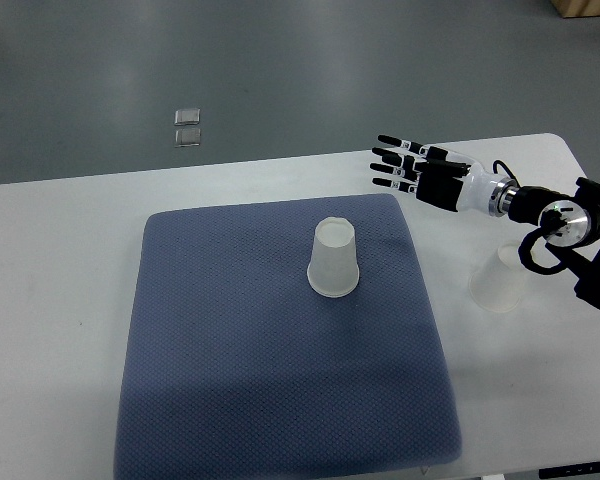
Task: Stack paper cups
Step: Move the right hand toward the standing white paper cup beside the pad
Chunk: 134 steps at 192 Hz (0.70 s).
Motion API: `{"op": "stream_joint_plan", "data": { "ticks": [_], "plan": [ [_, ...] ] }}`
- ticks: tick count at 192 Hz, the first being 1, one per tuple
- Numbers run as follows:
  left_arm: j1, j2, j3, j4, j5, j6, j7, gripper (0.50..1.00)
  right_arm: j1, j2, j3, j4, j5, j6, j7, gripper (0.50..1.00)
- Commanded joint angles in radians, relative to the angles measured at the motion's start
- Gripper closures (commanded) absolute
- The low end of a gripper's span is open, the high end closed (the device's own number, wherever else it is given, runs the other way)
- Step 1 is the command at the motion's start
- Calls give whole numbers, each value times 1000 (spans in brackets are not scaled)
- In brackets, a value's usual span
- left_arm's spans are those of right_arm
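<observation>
A white paper cup (334, 260) stands upside down near the middle of the blue mat (230, 360). A second white paper cup (499, 282) stands upside down on the white table to the right of the mat, partly hidden by my right forearm. My right hand (405, 163) is above the table past the mat's far right corner, fingers spread and pointing left, holding nothing. It is apart from both cups. My left arm does not show.
The white table (60, 260) runs across the picture, its far edge behind the mat and its rounded right corner near my right arm. Two small grey squares (188, 127) lie on the grey floor beyond the table.
</observation>
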Motion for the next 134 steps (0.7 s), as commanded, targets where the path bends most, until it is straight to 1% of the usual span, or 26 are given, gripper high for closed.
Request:
{"op": "stream_joint_plan", "data": {
  "ticks": [1, 39, 63, 85, 98, 134],
  "plan": [
    [0, 0, 0, -1, 0, 0, 0, 500, -2, 2, 1, 0, 1, 0, 0, 576],
    [0, 0, 0, 1, -2, 0, 0, 500, 10, -4, -10, 18, -2, -23, -3, 576],
    [0, 0, 0, 1, -2, 0, 0, 500, 39, -19, -18, 16, -2, -72, -1, 576],
    [0, 0, 0, 4, -2, 0, 0, 500, 39, -39, -7, 16, 1, -68, 0, 576],
    [0, 0, 0, 4, -2, 0, 0, 500, 39, -68, 1, 16, 1, -58, 0, 576],
    [0, 0, 0, 2, -2, 0, 0, 500, 71, -80, 4, 12, 3, -54, 2, 581]
  ]
}}
